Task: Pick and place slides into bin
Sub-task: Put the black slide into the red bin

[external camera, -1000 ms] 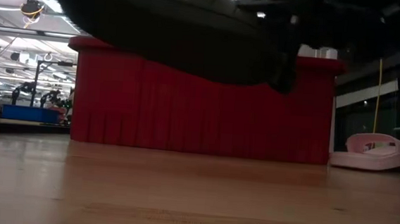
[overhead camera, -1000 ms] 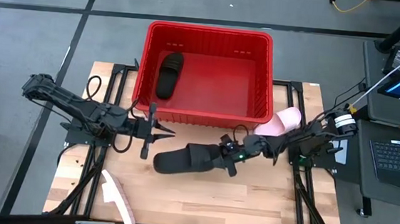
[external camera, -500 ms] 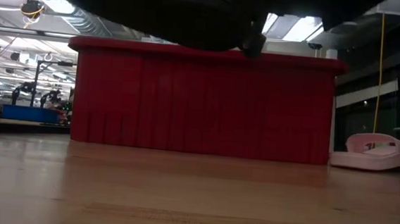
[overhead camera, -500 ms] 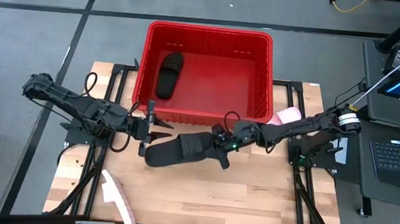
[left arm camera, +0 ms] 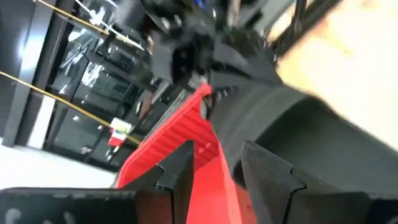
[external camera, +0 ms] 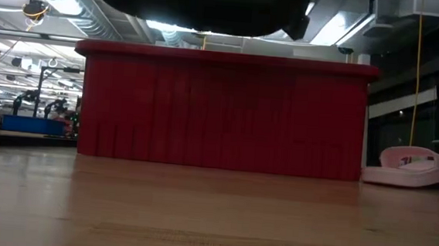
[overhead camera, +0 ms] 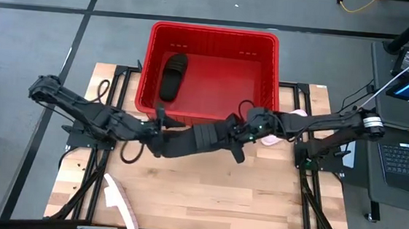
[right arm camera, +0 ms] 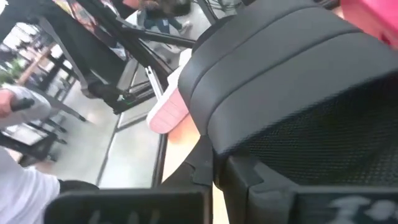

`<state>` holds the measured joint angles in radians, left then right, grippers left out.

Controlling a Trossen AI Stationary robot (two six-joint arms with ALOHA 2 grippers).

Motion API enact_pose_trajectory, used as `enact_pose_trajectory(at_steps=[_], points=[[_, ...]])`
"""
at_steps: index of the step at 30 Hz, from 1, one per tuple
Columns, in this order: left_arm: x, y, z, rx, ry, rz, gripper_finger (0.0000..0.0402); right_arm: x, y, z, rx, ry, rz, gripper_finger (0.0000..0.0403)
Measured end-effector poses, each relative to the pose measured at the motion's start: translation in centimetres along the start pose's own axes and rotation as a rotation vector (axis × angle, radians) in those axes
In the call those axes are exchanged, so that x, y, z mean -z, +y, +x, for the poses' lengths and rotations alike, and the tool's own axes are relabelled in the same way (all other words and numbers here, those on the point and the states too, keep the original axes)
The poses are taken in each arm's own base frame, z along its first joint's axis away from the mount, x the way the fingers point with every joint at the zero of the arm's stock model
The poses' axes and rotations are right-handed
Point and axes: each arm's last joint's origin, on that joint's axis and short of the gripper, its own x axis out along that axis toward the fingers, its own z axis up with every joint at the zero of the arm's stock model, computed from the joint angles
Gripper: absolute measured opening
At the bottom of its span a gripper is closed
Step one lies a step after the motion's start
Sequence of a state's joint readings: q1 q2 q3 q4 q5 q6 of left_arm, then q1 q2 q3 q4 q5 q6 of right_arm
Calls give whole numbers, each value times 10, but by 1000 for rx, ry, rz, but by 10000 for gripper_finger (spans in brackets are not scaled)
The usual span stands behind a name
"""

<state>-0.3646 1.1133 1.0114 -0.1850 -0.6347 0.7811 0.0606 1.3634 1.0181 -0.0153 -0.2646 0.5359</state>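
Observation:
A black slide [overhead camera: 191, 141] hangs over the table just in front of the red bin's near wall [overhead camera: 204, 118], with my right gripper [overhead camera: 233, 135] shut on it. My left gripper [overhead camera: 157, 136] stands open at the slide's left end; in the left wrist view [left arm camera: 217, 158] the slide [left arm camera: 311, 124] lies just beyond one finger. A second black slide [overhead camera: 173, 75] lies sole-down in the bin's left part. One pink slide [overhead camera: 121, 203] lies at the table's near left. Another pink slide [external camera: 410, 167] rests right of the bin. My right gripper holds the black slide by its wide strap [right arm camera: 273, 81], the fingers [right arm camera: 208, 165] closing at the strap's edge from the table's right side, nearly level. The slide is lifted clear, stretching leftward from the fingers. Whether my left gripper touches the slide's end, I cannot tell.
The bin's thick rim [external camera: 224, 58] stands just below the hanging slide. My right arm [overhead camera: 313, 123] crosses over the pink slide beside the bin. Bare wooden table [overhead camera: 213, 196] lies toward the near edge.
My right gripper has risen and gone toward the far side, carrying the black slide up to the bin's near wall and above its rim. My left gripper has opened, and the slide's left end has come up to it.

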Motion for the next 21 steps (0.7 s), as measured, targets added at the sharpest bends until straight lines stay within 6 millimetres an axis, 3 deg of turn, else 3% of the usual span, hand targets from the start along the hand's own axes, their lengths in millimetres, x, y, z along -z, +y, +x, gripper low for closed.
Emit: enact_pose_trajectory(at_steps=[9, 21], points=[[-11, -2, 23, -1, 104, 163, 128, -28, 14, -13, 27, 16, -116, 15], [-16, 1, 25, -32, 100, 196, 128, -31, 14, -16, 46, 39, -127, 15]])
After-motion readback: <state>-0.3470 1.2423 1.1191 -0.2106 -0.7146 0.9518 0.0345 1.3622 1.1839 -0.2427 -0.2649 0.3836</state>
